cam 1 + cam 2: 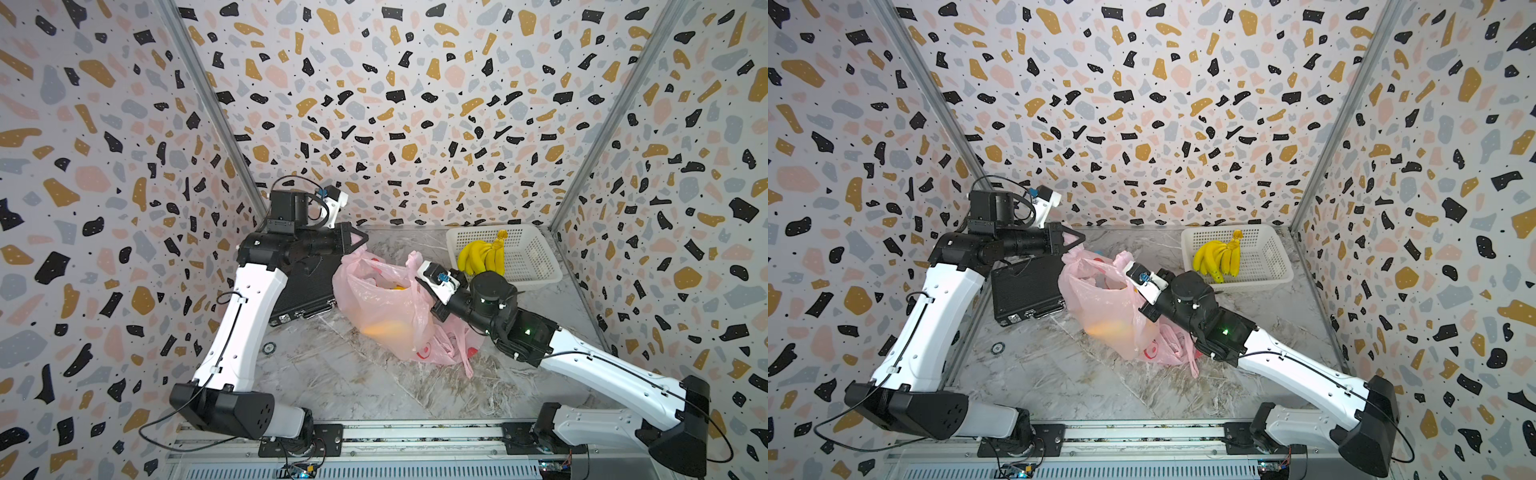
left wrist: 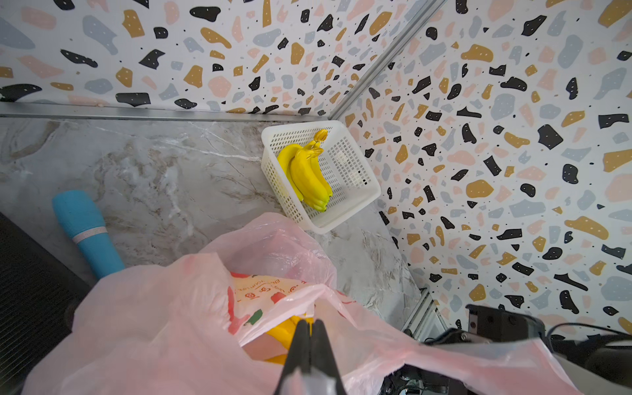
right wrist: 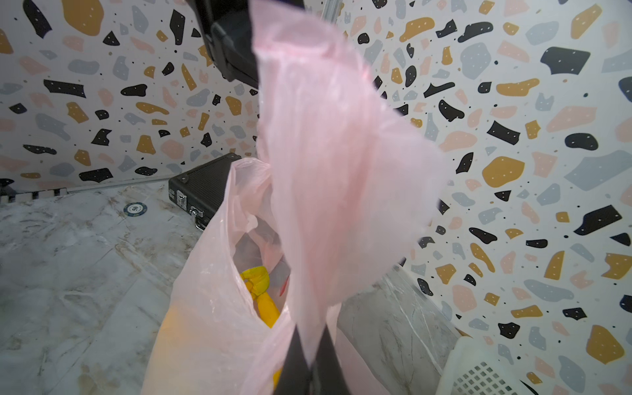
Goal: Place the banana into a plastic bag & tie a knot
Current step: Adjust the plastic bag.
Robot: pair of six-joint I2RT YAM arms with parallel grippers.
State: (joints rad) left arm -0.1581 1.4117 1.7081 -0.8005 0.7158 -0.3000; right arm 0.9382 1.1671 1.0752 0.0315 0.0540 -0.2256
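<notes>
A pink plastic bag point(image 1: 386, 307) stands open in the middle of the marble table. A yellow banana point(image 3: 260, 290) lies inside it and also shows through the bag's mouth in the left wrist view point(image 2: 284, 333). My left gripper point(image 1: 356, 244) is at the bag's far left top. Its jaws are shut on the bag's handle, with the fingertips point(image 2: 302, 328) pressed together over the pink film. My right gripper point(image 3: 311, 342) is at the bag's right side, shut on the other handle, which rises as a pink strip point(image 3: 328, 154) from between its fingers.
A white basket point(image 1: 536, 257) at the back right holds a bunch of bananas point(image 1: 482, 255). A black case point(image 1: 307, 286) lies left of the bag, with a blue cylinder point(image 2: 85, 229) behind it. A poker chip point(image 1: 269, 348) lies front left. Another crumpled pink bag point(image 1: 453, 345) lies under my right arm.
</notes>
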